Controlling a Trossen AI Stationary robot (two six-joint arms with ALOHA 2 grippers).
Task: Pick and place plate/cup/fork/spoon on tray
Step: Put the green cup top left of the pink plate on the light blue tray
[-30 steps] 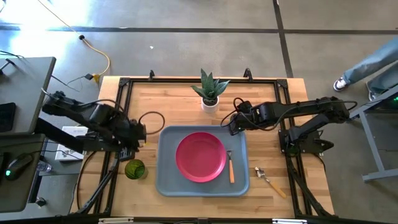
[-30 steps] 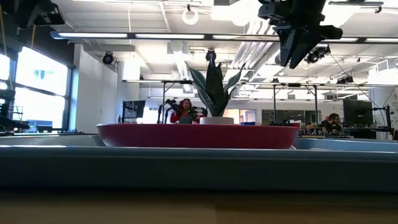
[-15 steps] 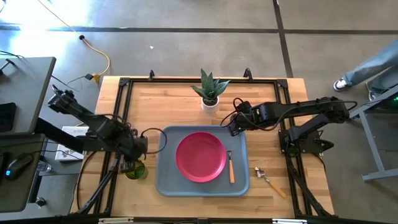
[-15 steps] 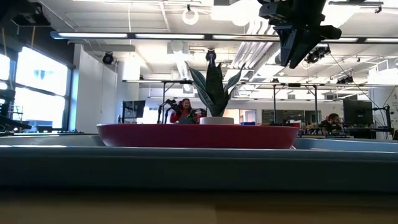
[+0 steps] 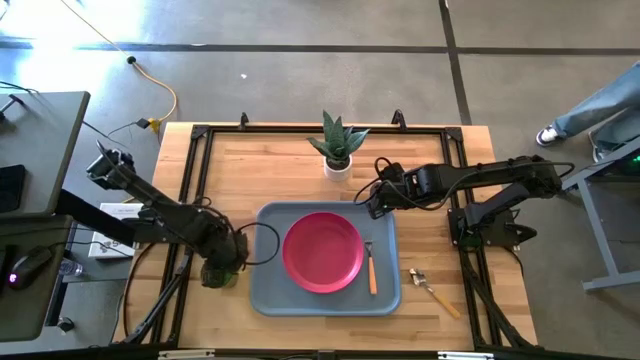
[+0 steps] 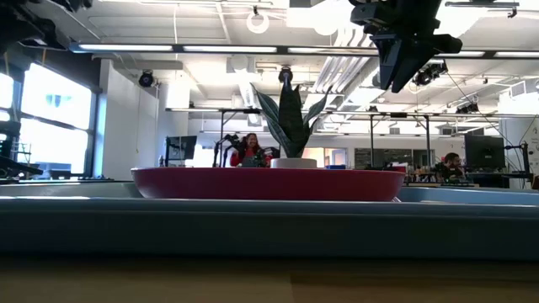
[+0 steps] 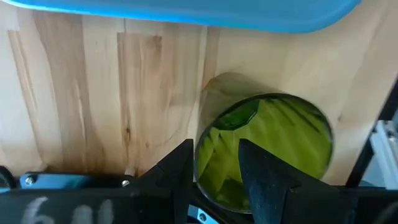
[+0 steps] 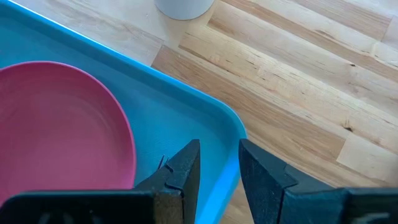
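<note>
High view: cup (image 5: 217,275) mostly hidden under left gripper (image 5: 228,258). Left wrist view: cup rim partly covered by gripper fingers, tray (image 7: 186,12) only an edge strip. Low view: fork, spoon and cup hidden behind tray rim (image 6: 269,223).

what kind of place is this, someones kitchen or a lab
Most likely a robotics lab or open workshop, not a kitchen: the wooden table stands on a bare concrete floor, and behind it the low view shows ceiling strip lights and people at monitors.

We see the plate (image 5: 323,251) and fork (image 5: 371,268) on the tray (image 5: 270,290), the cup (image 5: 217,274) left, the spoon (image 5: 432,290) right.
</note>
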